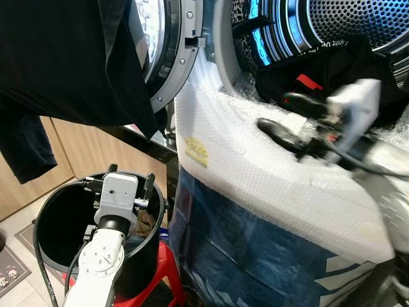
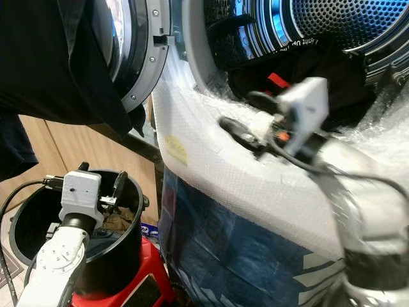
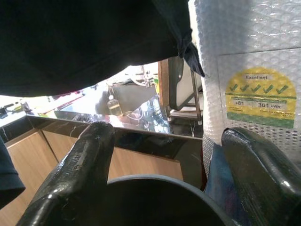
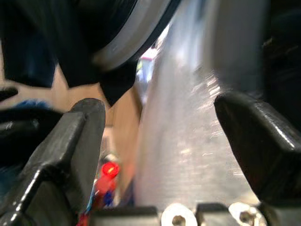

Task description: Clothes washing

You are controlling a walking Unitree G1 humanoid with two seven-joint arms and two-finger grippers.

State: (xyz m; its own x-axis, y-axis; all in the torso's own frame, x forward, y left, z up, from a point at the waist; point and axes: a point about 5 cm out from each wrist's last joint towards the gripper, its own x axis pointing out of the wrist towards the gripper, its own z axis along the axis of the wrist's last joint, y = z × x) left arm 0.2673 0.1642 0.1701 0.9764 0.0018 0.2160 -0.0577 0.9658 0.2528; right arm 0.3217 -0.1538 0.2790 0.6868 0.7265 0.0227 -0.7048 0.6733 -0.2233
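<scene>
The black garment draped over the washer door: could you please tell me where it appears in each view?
Left eye view: the black garment fills the upper left, covering the open door.
Right eye view: upper left again, over the door.
Left wrist view: the dark cloth, its corner meeting the bubble wrap.
Right wrist view: blurred dark cloth beside the wrap.
Shared landmark: the bubble wrap on the washer front.

the head's two eyes looked forward and down, close to the bubble-wrapped washing machine (image 1: 255,173), sharing it and the black bucket (image 2: 25,211). each wrist camera peered along its own fingers, both facing that wrap.
</scene>
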